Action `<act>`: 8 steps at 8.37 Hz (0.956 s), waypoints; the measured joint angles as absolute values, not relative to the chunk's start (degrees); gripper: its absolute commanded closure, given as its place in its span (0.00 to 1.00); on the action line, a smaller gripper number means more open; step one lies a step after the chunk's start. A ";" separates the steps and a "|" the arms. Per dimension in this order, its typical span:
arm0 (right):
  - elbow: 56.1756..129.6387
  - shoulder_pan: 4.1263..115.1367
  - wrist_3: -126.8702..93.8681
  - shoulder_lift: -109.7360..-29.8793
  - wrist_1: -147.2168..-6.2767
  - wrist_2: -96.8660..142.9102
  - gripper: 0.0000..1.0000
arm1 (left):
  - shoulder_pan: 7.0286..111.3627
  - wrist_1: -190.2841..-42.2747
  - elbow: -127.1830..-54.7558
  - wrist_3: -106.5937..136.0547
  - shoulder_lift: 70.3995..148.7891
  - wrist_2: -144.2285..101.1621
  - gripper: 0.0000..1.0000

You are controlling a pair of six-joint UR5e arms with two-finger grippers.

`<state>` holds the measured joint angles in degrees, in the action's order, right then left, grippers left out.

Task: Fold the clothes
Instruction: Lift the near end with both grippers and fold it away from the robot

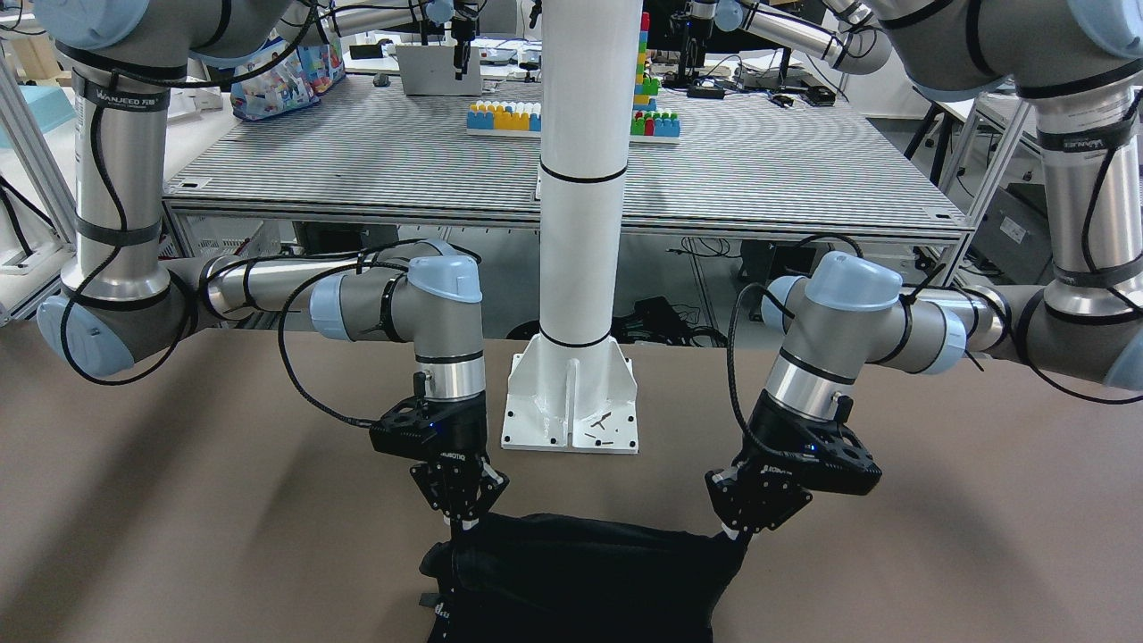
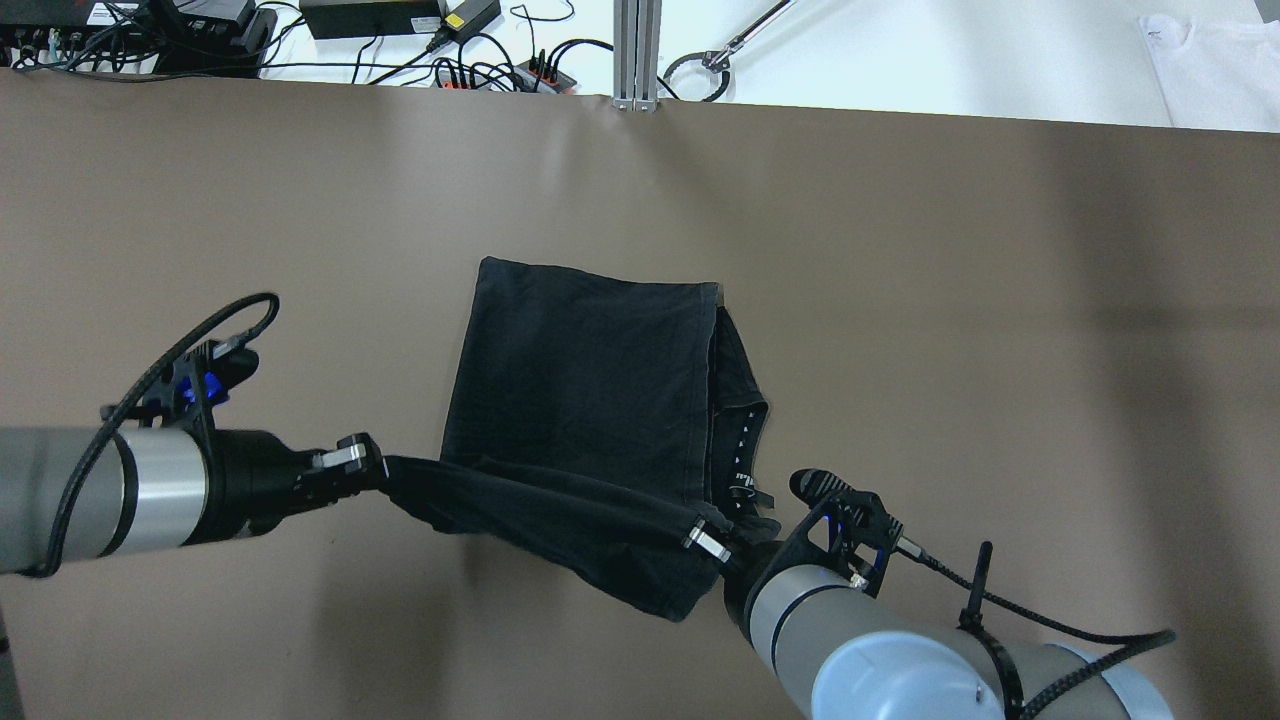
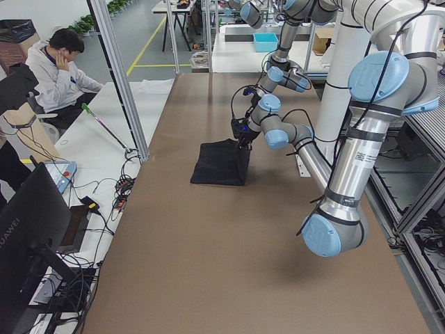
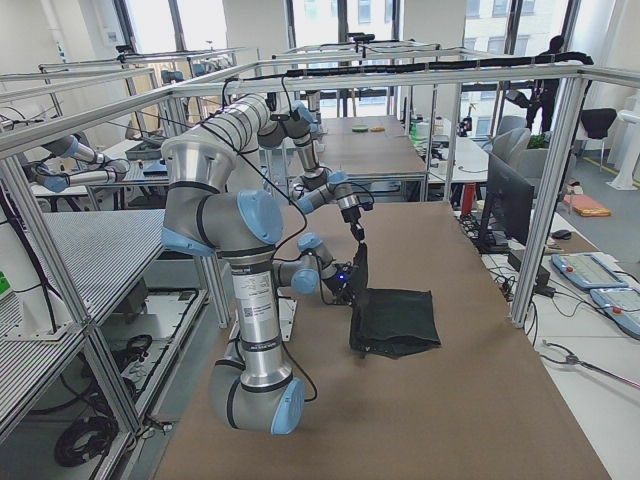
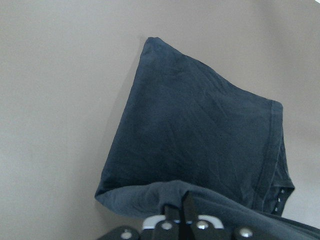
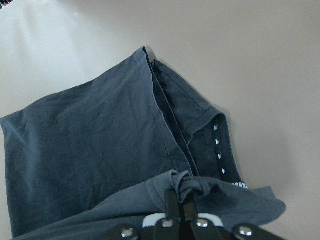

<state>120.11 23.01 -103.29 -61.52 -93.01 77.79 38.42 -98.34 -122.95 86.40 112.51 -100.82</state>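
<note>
Clothes [image 2: 580, 390], one black piece, lie near the white pillar [image 1: 571, 402], the pillar-side edge lifted between my two grippers. I see the left gripper [image 2: 372, 468] and right gripper [image 2: 708, 543] each pinched closed on a corner.

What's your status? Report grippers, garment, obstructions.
Left gripper and right gripper both shut on black soft fabric piece, robot-side edge lifted. White pillar base plate stands apart from it.
</note>
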 measured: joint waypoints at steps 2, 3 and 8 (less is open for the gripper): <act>114.07 28.23 -100.22 -57.53 -92.80 81.10 1.00 | 41.21 -97.10 -116.50 83.85 116.38 -100.89 1.00; 110.17 29.86 -99.68 -54.67 -92.76 81.65 1.00 | 42.38 -96.99 -112.42 83.05 119.05 -100.84 1.00; 95.41 33.91 -98.94 -45.10 -92.22 82.11 1.00 | 44.59 -97.23 -97.45 81.20 129.78 -100.29 1.00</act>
